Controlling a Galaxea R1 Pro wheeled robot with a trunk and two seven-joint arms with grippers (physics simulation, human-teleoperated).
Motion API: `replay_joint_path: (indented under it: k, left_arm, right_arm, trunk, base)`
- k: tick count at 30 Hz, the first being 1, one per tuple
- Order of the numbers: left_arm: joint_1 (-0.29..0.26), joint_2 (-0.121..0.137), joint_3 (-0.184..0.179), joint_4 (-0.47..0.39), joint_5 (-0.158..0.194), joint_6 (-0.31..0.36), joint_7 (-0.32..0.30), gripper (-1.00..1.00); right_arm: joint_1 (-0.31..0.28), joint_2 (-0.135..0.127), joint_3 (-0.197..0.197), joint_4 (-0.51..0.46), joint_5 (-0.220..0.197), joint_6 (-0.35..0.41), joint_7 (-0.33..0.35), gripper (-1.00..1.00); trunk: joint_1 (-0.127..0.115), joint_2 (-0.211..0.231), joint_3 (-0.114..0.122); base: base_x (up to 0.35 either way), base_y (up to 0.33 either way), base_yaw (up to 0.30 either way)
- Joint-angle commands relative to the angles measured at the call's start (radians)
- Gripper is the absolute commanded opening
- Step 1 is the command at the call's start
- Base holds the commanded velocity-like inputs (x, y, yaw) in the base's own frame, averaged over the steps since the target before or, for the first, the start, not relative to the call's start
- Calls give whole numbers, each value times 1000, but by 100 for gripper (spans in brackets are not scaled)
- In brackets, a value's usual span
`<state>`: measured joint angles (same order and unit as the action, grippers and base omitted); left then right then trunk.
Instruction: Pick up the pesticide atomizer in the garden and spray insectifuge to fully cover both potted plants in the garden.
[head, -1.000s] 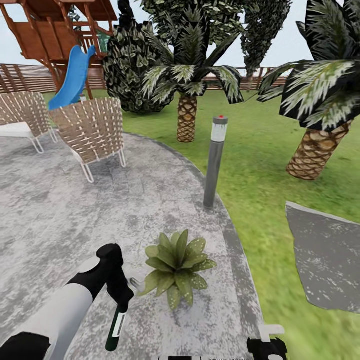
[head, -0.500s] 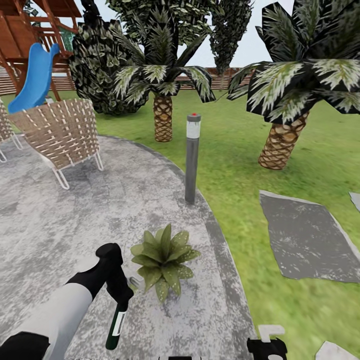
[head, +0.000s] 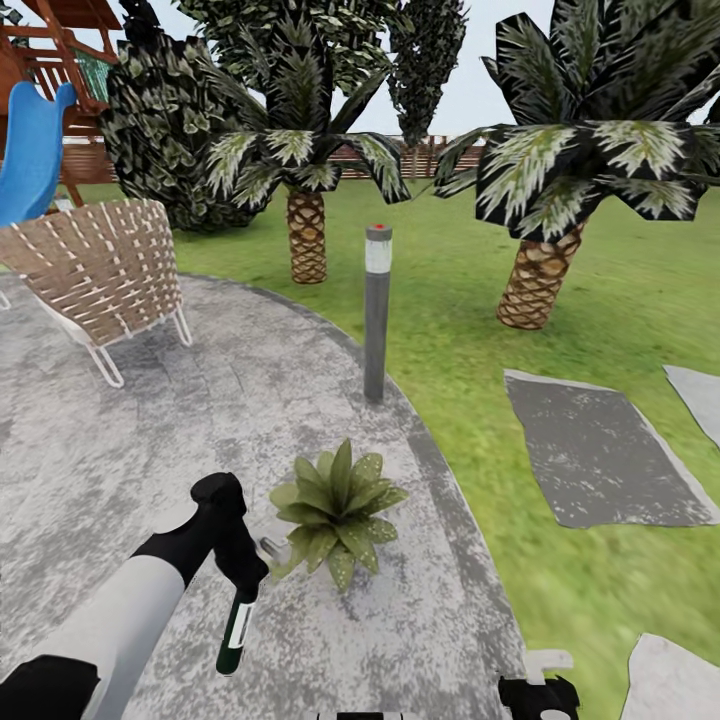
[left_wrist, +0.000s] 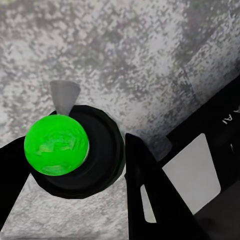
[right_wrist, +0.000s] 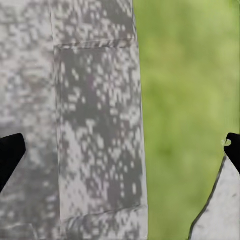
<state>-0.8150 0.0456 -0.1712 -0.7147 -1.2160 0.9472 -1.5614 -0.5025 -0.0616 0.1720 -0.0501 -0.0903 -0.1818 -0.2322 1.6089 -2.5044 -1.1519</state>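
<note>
At near left of the scene, clamped around the pesticide atomizer (head: 236, 632) by the left gripper (head: 240, 570), bottle hung base-down over the gravel patio (head: 120, 430). From the left wrist camera, seen end-on between the dark fingers (left_wrist: 150, 190): round black bottle (left_wrist: 85, 150) with a bright green disc facing the lens, short grey nozzle poking from its far side. Just right of the atomizer's head, near but apart: one potted plant (head: 336, 508), a low rosette of pointed green leaves, some pale-speckled, sat on the gravel close to the patio's curved edge. At near right, right gripper (head: 537, 690) barely above the frame's bottom edge; from its own camera, black fingertips (right_wrist: 11, 152) spread wide at either border with gravel and grass between, nothing held. Farther off past the plant, grey post lamp (head: 377, 312) upright at the patio rim. Far left, woven chair (head: 100, 272). Right, on the lawn (head: 600, 300), grey stepping stone (head: 600, 452); beyond, two palms (head: 306, 170) with scaly trunks.
</note>
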Motion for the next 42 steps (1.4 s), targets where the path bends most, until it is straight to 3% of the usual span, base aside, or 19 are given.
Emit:
replay_joint_path:
  k: [1, 8, 19, 23, 42]
  left_arm:
    - [-1, 2, -3, -2, -7, 10, -9, -100]
    - [-2, 8, -2, -2, -8, 6, -9, -100]
    - [8, 12, 0, -2, -8, -3, -9, -100]
    - [12, 44, 4, -2, 3, -5, 27, -100]
    - [25, 43, 12, -16, 7, -5, 41, -100]
  right_arm:
    - [-1, -2, 9, 1, -9, -4, -2, 100]
    - [-1, -3, 9, 0, -11, -2, -2, 100]
    - [-1, -3, 9, -1, -11, -1, -2, 100]
    - [-1, -3, 9, -1, -11, -1, -2, 100]
    - [-1, -3, 9, -1, -11, -1, -2, 100]
  trunk:
    - [0, 0, -1]
    - [0, 0, -1]
    - [0, 0, 4]
    - [0, 0, 4]
    - [0, 0, 4]
  base:
    - [208, 260, -1]
    - [144, 146, -9]
    - [2, 2, -222]
    - [0, 0, -236]
    - [21, 156, -27]
